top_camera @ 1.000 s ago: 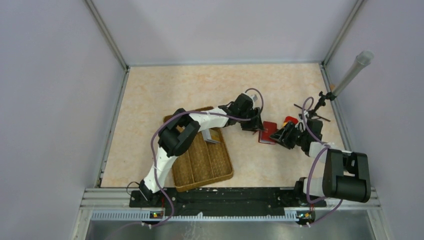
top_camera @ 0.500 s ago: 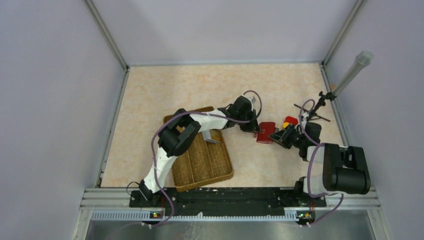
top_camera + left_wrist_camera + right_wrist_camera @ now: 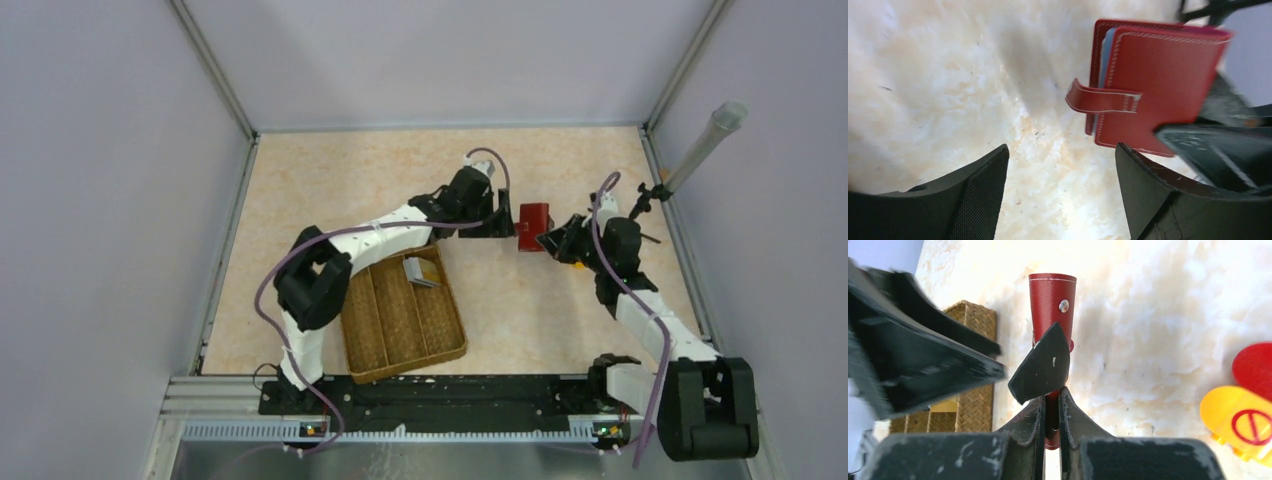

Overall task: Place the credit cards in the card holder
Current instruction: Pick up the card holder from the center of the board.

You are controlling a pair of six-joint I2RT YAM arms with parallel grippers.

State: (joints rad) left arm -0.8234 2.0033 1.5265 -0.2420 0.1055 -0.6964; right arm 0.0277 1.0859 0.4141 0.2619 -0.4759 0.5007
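Note:
The dark red card holder (image 3: 533, 227) is held up on edge above the table, and its strap (image 3: 1103, 100) hangs loose. A pale blue slot shows inside the fold. My right gripper (image 3: 1052, 395) is shut on its near edge (image 3: 1053, 295). My left gripper (image 3: 1060, 150) is open just left of the card holder, with only bare table between its fingers (image 3: 973, 200). The credit cards (image 3: 420, 272), grey and yellow, lie in the woven tray (image 3: 400, 330) below the left arm.
A round yellow-and-red object (image 3: 1243, 410) lies on the table right of the right gripper. A small black tripod (image 3: 640, 210) with a grey tube (image 3: 705, 145) stands at the right wall. The woven tray's corner (image 3: 973, 325) lies close to the left fingers.
Both grippers and the card holder have moved toward the far side. The right gripper has closed on the card holder. The left gripper has opened and now sits just left of it.

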